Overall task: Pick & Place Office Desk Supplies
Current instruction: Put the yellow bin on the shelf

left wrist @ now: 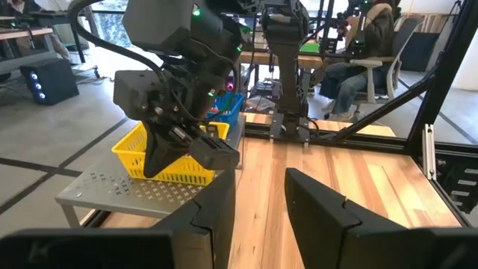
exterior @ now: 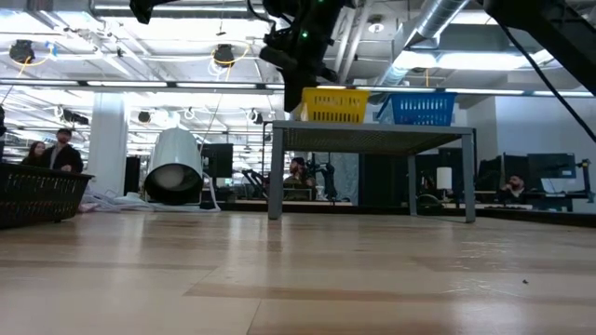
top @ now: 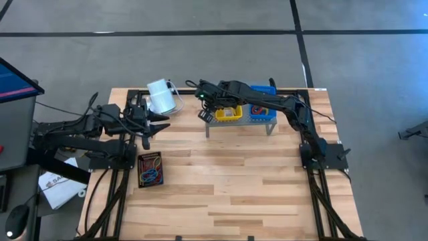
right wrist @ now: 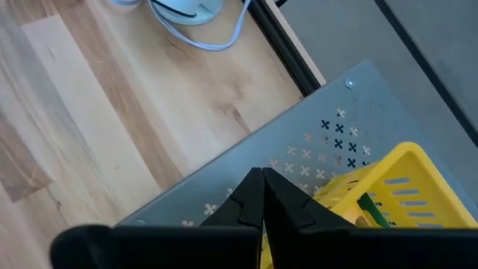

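A grey perforated shelf (top: 239,124) stands at the table's far middle and bears a yellow basket (top: 229,114) and a blue basket (top: 262,110). A green-yellow crayon box (right wrist: 373,207) lies inside the yellow basket. Coloured rubber bands fill a black tray (top: 150,169) near the left edge. My right gripper (right wrist: 263,196) is shut with nothing between its fingers. It points slantwise down over the shelf's left end, just left of the yellow basket (left wrist: 168,153). My left gripper (left wrist: 261,213) stands open and level near the left arm's base (top: 159,124), facing the shelf.
A white cylinder (top: 160,97) with a coiled white cord lies at the far left, beyond my left gripper and left of the shelf. Bare wood stretches across the table's middle and near half (top: 234,194). A black frame rail (right wrist: 287,52) runs along the far edge.
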### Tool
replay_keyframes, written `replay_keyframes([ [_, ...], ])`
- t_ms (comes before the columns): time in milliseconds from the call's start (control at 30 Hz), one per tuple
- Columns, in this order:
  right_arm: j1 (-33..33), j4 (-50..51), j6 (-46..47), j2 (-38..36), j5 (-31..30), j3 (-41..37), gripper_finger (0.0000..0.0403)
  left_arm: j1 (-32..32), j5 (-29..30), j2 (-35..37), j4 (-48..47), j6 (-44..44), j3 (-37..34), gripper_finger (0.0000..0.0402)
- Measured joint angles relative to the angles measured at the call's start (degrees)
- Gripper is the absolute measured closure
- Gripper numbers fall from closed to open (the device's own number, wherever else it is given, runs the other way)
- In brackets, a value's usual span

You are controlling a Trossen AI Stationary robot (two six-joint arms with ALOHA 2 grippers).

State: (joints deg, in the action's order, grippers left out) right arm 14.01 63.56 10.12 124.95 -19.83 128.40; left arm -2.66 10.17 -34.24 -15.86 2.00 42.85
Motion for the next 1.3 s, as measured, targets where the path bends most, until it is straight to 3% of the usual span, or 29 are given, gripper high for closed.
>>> replay_keyframes([
  [1300, 1.17, 7.57, 3.44, -0.07, -2.78, -0.02, 0.0403, 0.02, 0.00, 0.02, -1.31, 0.00, 0.00, 0.0289],
])
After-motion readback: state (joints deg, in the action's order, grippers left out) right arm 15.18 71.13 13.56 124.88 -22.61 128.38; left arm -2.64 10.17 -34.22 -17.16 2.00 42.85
